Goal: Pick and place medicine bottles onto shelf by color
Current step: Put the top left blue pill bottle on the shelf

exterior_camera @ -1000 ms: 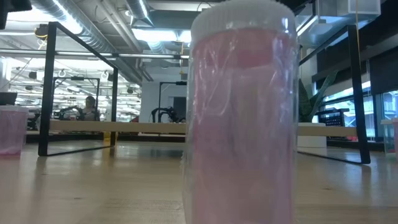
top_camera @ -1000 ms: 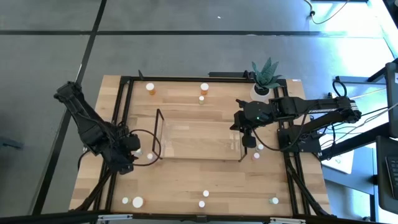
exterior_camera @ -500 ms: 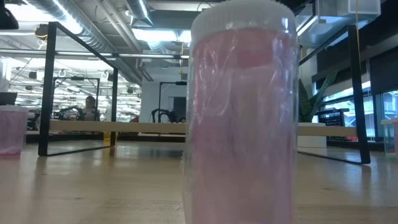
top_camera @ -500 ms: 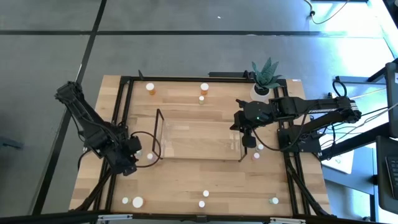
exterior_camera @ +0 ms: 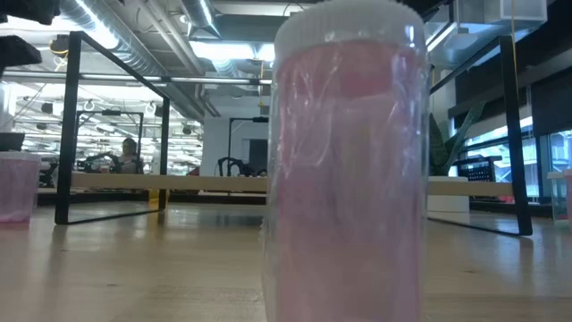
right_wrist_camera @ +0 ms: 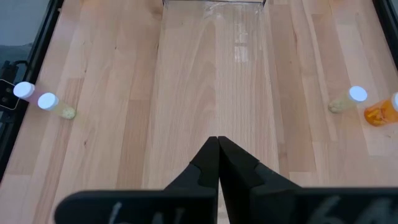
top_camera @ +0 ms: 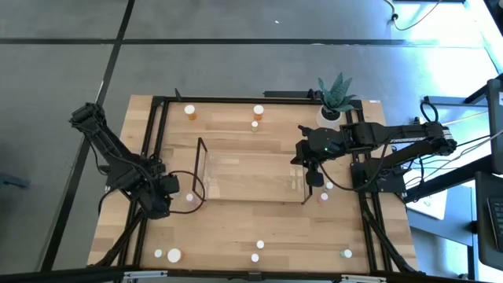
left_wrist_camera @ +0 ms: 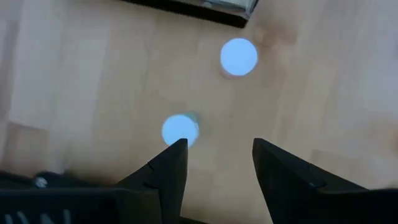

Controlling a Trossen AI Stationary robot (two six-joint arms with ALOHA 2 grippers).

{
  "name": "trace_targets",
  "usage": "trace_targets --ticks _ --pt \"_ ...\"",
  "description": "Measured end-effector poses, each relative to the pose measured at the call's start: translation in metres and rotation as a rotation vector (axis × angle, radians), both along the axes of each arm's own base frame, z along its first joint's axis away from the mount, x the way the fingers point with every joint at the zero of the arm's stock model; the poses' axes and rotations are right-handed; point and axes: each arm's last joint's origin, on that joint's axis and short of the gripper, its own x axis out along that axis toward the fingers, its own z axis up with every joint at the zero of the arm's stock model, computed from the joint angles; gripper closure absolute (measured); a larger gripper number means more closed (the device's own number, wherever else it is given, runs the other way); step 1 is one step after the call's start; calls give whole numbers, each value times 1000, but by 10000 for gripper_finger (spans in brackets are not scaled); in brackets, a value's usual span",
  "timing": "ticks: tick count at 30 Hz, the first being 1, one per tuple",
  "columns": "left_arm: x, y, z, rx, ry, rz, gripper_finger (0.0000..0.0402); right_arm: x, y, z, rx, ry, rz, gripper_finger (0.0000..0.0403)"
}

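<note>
Left end effector (left_wrist_camera: 214, 155) – fingers apart – above two white-capped medicine bottles (left_wrist_camera: 180, 130).

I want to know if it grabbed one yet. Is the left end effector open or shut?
Open. The left end effector shows bare wood between its fingers, just short of two white-capped bottles.

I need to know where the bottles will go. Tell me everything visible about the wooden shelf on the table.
The shelf is a wide rectangular rack of light wood with thin black frame ends, standing mid-table on the wooden table. No bottle can be made out on it. The right end effector, shut, is at its right end; the left end effector, open, is just off its left end, by two white-capped bottles.
</note>
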Motion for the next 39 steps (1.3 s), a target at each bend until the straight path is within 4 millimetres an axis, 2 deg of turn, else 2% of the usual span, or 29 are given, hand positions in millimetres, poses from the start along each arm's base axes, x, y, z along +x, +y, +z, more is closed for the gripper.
trace_targets --ticks 11,39 --pt "-4 4 -21 39 30 -21 228 0 0 0 0 0 0 393" --pt "-7 9 -35 89 28 -19 227 0 0 0 0 0 0 393"
